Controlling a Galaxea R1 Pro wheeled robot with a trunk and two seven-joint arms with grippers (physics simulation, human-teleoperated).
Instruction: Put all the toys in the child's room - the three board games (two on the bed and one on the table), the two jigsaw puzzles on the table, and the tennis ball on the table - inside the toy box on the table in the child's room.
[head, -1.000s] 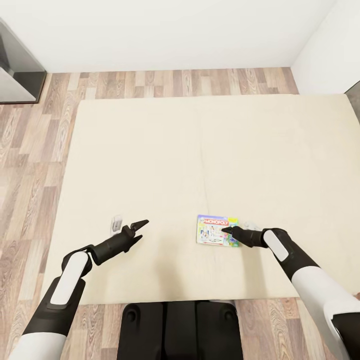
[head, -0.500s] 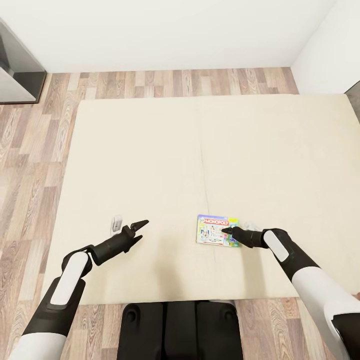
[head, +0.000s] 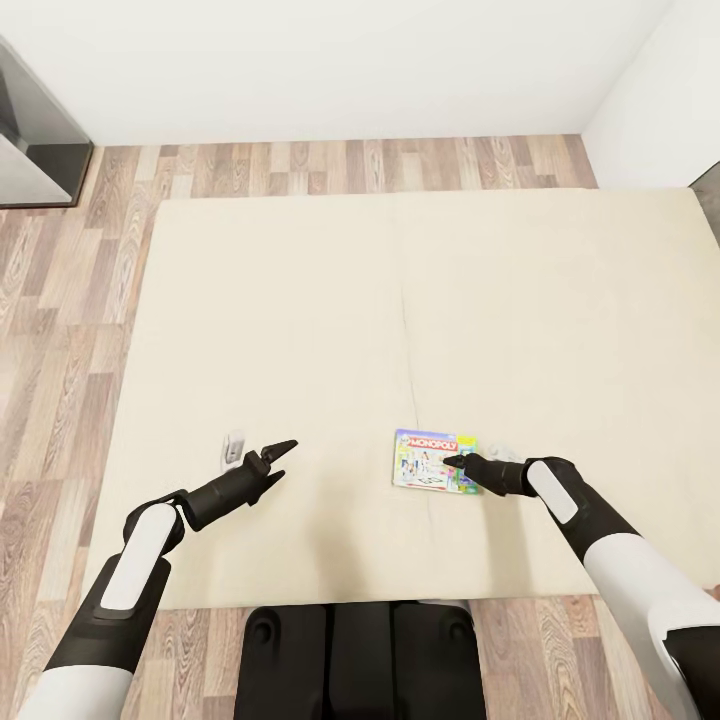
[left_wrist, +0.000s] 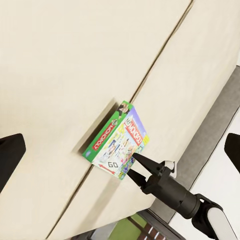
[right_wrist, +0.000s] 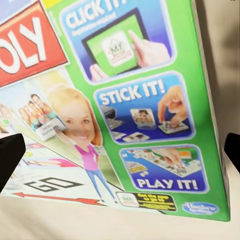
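A Monopoly board game (head: 432, 472), a flat white-green box with a red banner, lies on the beige bed (head: 400, 300) near its front edge. My right gripper (head: 452, 462) is at the box's right side, open, its tips over the box's edge. In the left wrist view the same box (left_wrist: 117, 145) shows with the right gripper (left_wrist: 133, 165) against its corner. The right wrist view looks closely at the box's green printed face (right_wrist: 130, 110), with a dark fingertip (right_wrist: 10, 155) at each side. My left gripper (head: 283, 457) hovers open over the bed, well left of the box.
A small white part of the wrist mount shows just left of my left gripper. Light wood-plank floor (head: 60, 330) surrounds the bed. A dark grey piece of furniture (head: 30, 130) stands at the far left by the white wall. My base (head: 360, 650) is against the bed's front edge.
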